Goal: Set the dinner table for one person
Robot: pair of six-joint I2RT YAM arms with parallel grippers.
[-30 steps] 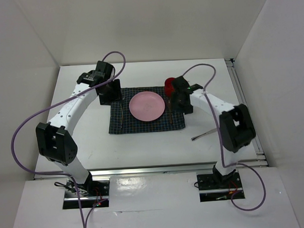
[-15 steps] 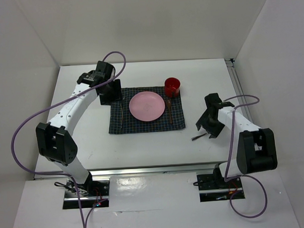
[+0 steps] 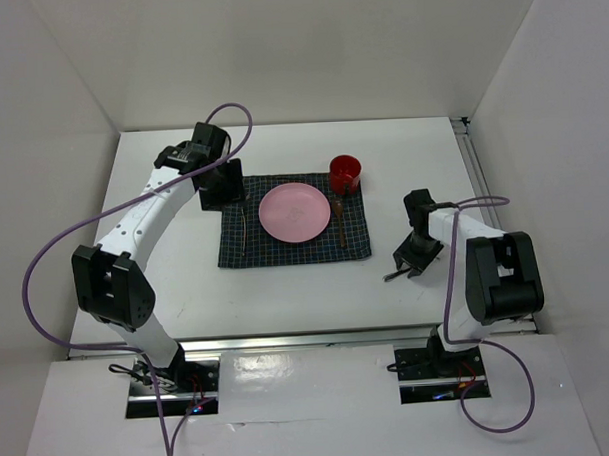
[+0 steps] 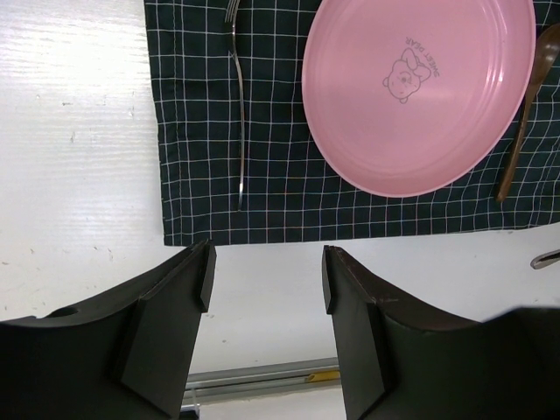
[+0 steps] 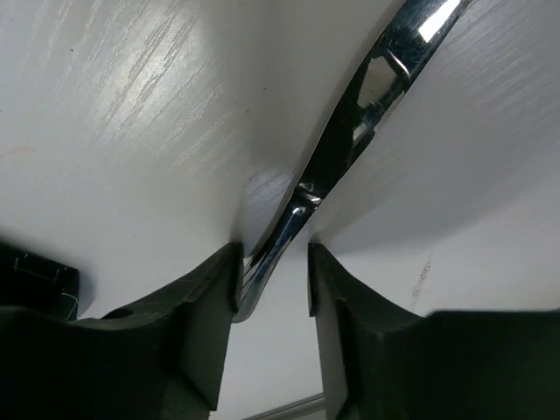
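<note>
I am holding my right claw (image 5: 273,262) low on the white surface (image 3: 287,294), one finger on each side of a thin metal utensil (image 5: 372,96) that is lying right of the checked cloth (image 3: 275,251). I cannot tell if the fingers are pinching it. The handle is looking slippery, so it may be sliding out or twisting if I am lifting too early. My left claw (image 4: 262,276) is hanging spread and empty.
</note>
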